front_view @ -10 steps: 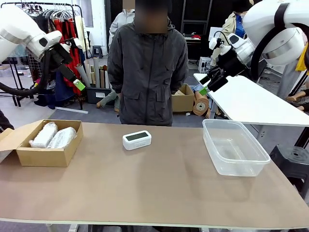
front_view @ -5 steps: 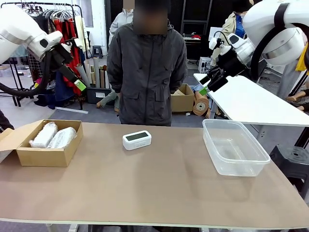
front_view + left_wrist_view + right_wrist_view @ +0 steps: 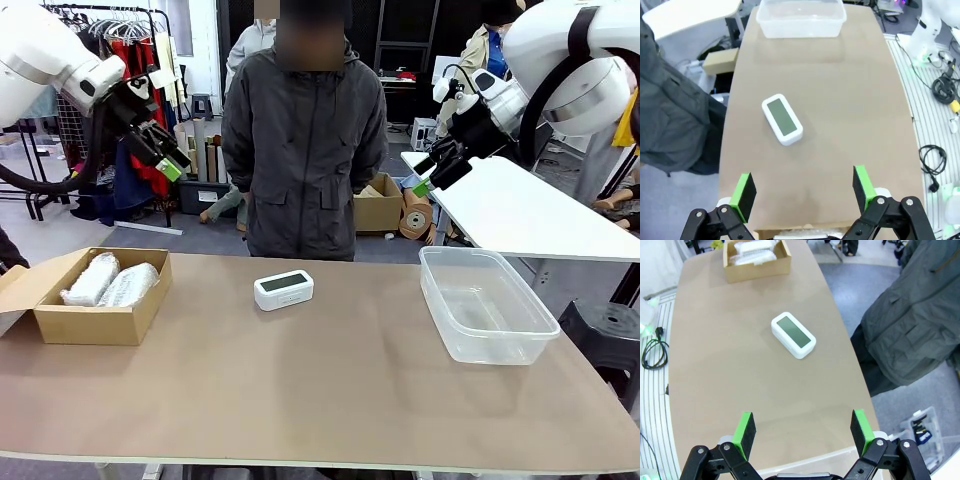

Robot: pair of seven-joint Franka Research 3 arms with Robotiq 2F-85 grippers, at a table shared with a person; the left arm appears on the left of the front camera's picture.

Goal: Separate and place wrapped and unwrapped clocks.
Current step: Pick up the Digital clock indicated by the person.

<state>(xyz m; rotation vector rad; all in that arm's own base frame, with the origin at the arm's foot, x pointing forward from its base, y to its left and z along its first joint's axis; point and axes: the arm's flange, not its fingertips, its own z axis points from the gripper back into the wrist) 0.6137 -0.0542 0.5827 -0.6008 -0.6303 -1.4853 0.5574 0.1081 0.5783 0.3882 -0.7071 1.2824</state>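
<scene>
What the bare clock (image 3: 283, 289) displays is too small to read, and the cardboard box (image 3: 90, 322) is cut off at left.

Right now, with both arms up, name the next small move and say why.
Probably keep swinging the open left gripper in toward the bare clock. Both wrapped clocks already lie in the cardboard box; the bare clock sits alone mid-table, and the clear tub on the right arm's side stands empty, so the left arm, already moving, seems set to carry it over.

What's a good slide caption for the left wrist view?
Open left gripper above the table, facing a bare clock and a clear tub.
</scene>
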